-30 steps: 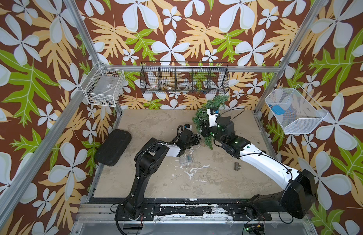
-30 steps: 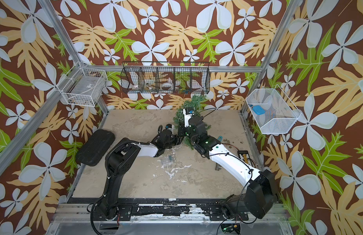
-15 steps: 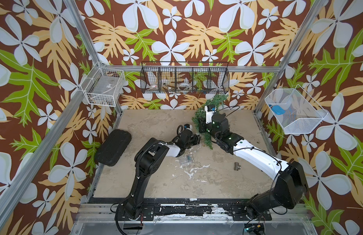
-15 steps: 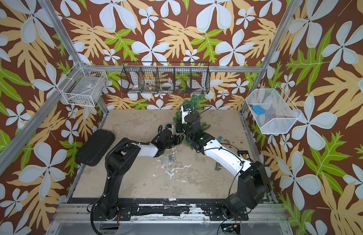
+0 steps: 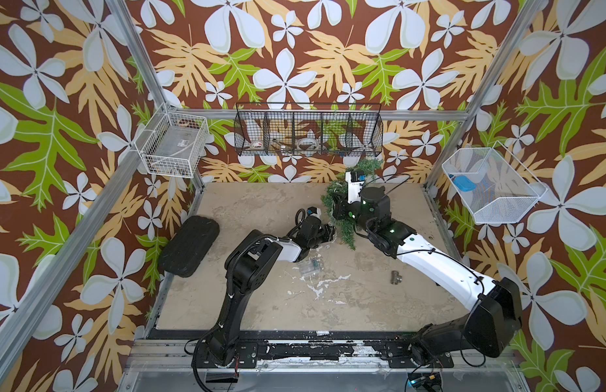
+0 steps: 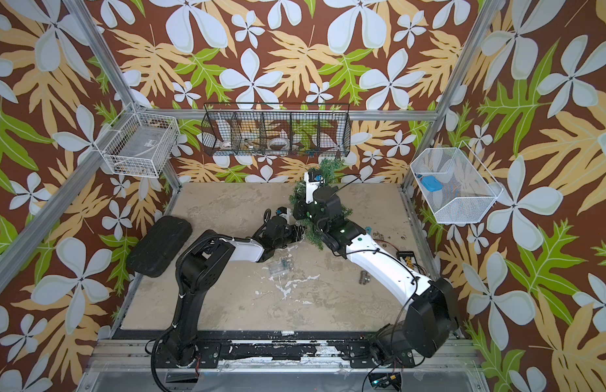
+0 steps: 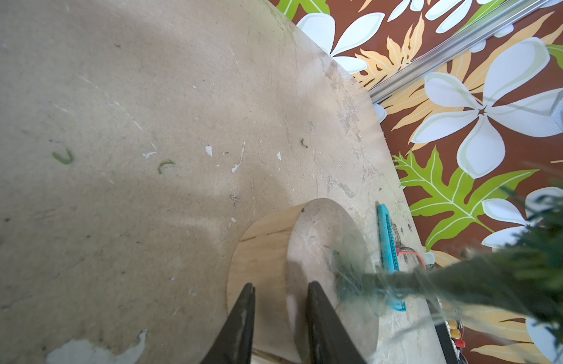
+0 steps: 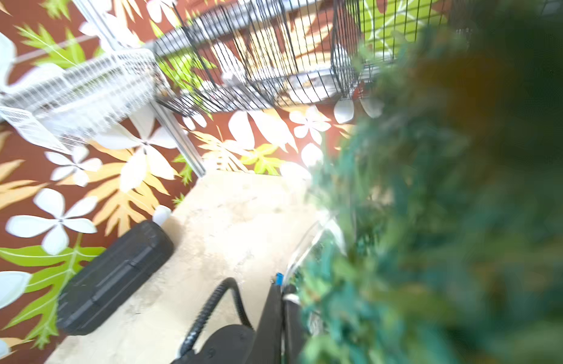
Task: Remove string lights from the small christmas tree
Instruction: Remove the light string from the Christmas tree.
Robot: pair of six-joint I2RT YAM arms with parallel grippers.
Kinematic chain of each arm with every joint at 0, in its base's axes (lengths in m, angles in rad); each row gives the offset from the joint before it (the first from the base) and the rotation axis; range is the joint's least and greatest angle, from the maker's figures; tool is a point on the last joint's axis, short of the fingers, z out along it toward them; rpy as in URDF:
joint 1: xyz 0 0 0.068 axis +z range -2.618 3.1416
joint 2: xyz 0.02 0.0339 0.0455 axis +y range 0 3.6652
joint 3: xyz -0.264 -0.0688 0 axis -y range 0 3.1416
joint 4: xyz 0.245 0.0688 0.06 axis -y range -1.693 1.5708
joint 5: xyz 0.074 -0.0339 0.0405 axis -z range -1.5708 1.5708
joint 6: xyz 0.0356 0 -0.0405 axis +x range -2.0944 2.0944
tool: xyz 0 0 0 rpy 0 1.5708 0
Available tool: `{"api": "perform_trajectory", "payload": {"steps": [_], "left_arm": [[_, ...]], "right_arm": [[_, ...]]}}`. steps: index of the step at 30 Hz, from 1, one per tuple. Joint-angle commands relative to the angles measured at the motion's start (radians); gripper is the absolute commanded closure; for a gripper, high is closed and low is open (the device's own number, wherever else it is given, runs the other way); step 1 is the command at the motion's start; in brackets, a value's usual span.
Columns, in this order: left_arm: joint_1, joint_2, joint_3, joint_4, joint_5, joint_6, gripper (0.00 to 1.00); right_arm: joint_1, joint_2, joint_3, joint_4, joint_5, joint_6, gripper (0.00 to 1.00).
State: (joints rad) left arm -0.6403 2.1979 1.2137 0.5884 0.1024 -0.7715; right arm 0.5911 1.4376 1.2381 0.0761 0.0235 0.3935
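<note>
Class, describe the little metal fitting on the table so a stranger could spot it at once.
On the tan tabletop, find the right arm's white link. Beside it, toward the table's middle, lies the grey pipe fitting. Unlike the clear battery box nearer the left arm, it is opaque, dull and metallic.

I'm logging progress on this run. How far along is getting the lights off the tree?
Done: the battery box lies on the table, off the small christmas tree. In hand: the left gripper clamps its wooden base; the right gripper is shut among the branches. Left: string lights wire seemingly wraps the trunk.
</note>
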Motion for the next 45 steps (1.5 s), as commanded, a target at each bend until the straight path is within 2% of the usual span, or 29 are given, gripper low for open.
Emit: {"api": "perform_trajectory", "payload": {"steps": [1, 5, 10, 23, 35, 38, 45], "left_arm": [[-0.001, 0.038, -0.009, -0.366, -0.041, 0.026, 0.70], [-0.001, 0.048, -0.007, -0.371, -0.044, 0.025, 0.71], [-0.001, 0.046, -0.010, -0.373, -0.049, 0.026, 0.71], [-0.001, 0.037, -0.025, -0.375, -0.057, 0.030, 0.72], [-0.001, 0.040, -0.013, -0.391, -0.055, 0.037, 0.73], [-0.001, 0.040, -0.011, -0.399, -0.056, 0.039, 0.73], [-0.001, 0.040, -0.005, -0.414, -0.061, 0.048, 0.73]], "right_arm": [[0.001, -0.033, 0.029, -0.011, -0.061, 0.007, 1.00], [0.001, -0.031, 0.121, -0.047, -0.096, -0.030, 1.00], [-0.012, 0.050, 0.306, -0.104, -0.086, -0.092, 1.00], [-0.082, 0.248, 0.698, -0.181, -0.099, -0.091, 1.00], [-0.086, 0.384, 1.042, -0.213, -0.097, -0.093, 1.00], [-0.093, 0.418, 1.091, -0.202, -0.093, -0.105, 1.00], [-0.169, 0.445, 1.083, -0.195, -0.074, -0.074, 1.00]]}}
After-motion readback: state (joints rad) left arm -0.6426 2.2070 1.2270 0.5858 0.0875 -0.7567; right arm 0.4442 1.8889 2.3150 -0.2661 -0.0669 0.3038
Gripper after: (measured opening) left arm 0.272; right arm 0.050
